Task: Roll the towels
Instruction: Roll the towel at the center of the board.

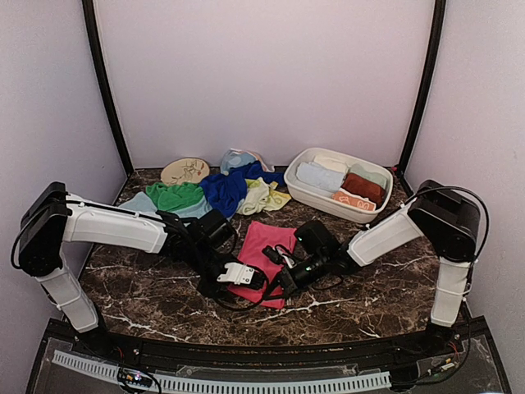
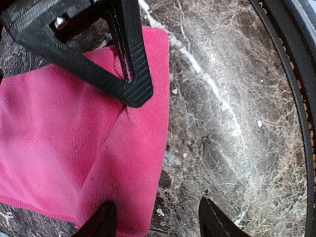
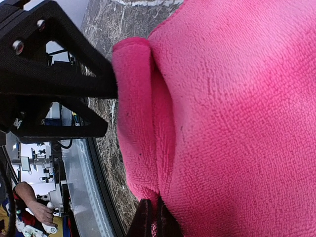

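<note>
A pink-red towel [image 1: 264, 250] lies flat on the marble table [image 1: 148, 287] between my two grippers. My right gripper [image 3: 153, 219] is shut on a pinched fold at the towel's near edge [image 3: 143, 148]. My left gripper [image 2: 158, 224] is open and low over the towel's near corner. One of its fingers [image 2: 101, 223] is over the pink cloth [image 2: 74, 143], the other over bare marble. In the top view the left gripper [image 1: 244, 277] and right gripper [image 1: 284, 277] nearly meet at the towel's front edge. More towels lie heaped at the back: green [image 1: 175, 196], royal blue [image 1: 224, 189], lime-yellow [image 1: 264, 197], pale blue [image 1: 236, 158].
A white oval basin [image 1: 305, 191] at the back right holds rolled towels. A round tan patterned disc [image 1: 184, 171] lies at the back left. The table's black front rim [image 2: 296, 98] runs close to the left gripper.
</note>
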{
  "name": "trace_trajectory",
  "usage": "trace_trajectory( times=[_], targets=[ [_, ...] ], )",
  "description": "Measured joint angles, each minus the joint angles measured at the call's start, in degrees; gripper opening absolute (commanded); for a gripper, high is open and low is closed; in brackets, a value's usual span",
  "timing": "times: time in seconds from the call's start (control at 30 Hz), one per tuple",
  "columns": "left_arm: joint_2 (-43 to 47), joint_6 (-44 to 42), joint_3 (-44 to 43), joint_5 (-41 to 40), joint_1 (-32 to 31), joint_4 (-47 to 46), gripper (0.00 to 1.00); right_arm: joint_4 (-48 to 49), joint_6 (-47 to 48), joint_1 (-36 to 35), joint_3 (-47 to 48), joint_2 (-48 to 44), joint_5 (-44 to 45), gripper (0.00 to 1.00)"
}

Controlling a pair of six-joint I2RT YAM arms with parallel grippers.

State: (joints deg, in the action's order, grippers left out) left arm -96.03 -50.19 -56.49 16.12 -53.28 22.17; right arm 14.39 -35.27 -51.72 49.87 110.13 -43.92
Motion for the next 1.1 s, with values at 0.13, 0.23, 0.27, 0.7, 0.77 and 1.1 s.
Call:
trace_trajectory(
  times=[0.13,0.23,0.27,0.7,0.77,1.1],
  targets=[
    [0.2,0.1,-3.2,2.9,-0.9,3.3,0.59,-0.3,-0.5,0.3,0.1,0.0,-0.5,0.00],
    [0.7,0.2,-3.6,4.5,-1.9,4.3,0.59,-0.3,-0.7,0.4,0.1,0.3,-1.0,0.00],
    [0.8,0.2,-3.6,4.5,-2.1,4.3,0.59,-0.3,-0.7,0.5,0.2,0.4,-1.1,0.00],
    [-0.7,0.0,-0.3,-2.5,-2.5,-2.9,0.62,-0.2,-1.1,0.6,0.2,0.6,-1.7,0.00],
    [-0.7,-0.2,-0.3,-3.4,-2.5,-3.7,0.62,-0.2,-1.1,0.6,0.2,0.6,-1.7,0.00],
    [-1.9,-1.1,0.9,-6.3,-2.1,-5.9,0.59,0.6,-2.0,0.8,0.2,0.9,-2.4,0.00]
  ],
)
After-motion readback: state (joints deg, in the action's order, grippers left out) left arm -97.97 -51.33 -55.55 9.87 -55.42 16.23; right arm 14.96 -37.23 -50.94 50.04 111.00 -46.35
